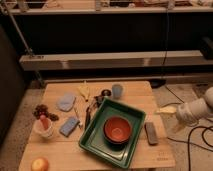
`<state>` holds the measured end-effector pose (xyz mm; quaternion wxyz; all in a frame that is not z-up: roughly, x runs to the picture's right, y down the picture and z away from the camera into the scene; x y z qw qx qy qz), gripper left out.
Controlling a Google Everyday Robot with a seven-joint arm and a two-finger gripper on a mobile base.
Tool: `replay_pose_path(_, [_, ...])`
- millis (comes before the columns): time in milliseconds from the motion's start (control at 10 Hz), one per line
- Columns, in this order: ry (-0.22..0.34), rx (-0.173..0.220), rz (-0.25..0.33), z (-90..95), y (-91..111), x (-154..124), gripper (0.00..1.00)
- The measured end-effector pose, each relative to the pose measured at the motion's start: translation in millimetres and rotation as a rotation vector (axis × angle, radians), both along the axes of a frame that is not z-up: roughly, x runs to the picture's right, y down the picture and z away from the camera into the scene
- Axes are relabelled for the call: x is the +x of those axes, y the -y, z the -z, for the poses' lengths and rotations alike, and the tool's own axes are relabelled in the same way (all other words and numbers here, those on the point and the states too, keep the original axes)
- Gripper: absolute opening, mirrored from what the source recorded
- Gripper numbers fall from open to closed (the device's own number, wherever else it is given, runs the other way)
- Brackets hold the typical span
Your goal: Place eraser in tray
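**Eraser (pixel 151 133) on the table, outside the tray (pixel 95 141)**

The eraser lies flat on the wooden table (pixel 135 92), just beside the tray's right rim. An orange bowl (pixel 118 130) sits inside the tray. My gripper (pixel 167 110) hovers off the table's right edge, right of the eraser and slightly farther back, not touching it. The gripper is open.

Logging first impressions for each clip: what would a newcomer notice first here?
The large dark-green plastic tray in the middle of the wooden table, holding an orange-red bowl. The small dark grey-brown eraser lies just right of it, and the gripper hangs near the table's right edge.
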<state>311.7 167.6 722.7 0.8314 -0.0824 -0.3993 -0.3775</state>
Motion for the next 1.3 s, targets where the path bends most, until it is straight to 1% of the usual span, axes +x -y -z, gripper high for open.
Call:
replay_pose_path(100, [-0.017,-0.029,0.017,-2.7,-1,-6,0.8])
replay_pose_path(200, [-0.034,-0.05,0.05,-6.9,-3,-11,0.8])
replay_pose_path(300, [-0.042,-0.054,0.088,-11.1,-6,-13,0.8])
replay_pose_path(400, [-0.037,-0.035,0.211,-17.8,-14,-14,0.8])
replay_pose_path(500, [-0.015,-0.007,0.333,-25.4,-22,-15,0.8])
replay_pose_path(600, [-0.006,0.028,0.399,-30.2,-25,-13,0.8])
replay_pose_path(700, [0.004,0.045,0.462,-32.2,-33,-8,0.8])
replay_pose_path(800, [0.011,0.06,0.488,-34.5,-32,-10,0.8])
replay_pose_path(1000, [0.01,0.064,0.488,-35.1,-33,-9,0.8])
replay_pose_path(1100, [0.014,0.062,0.504,-34.7,-36,-11,0.8])
replay_pose_path(1300, [0.019,0.074,0.58,-41.6,-48,-26,0.8])
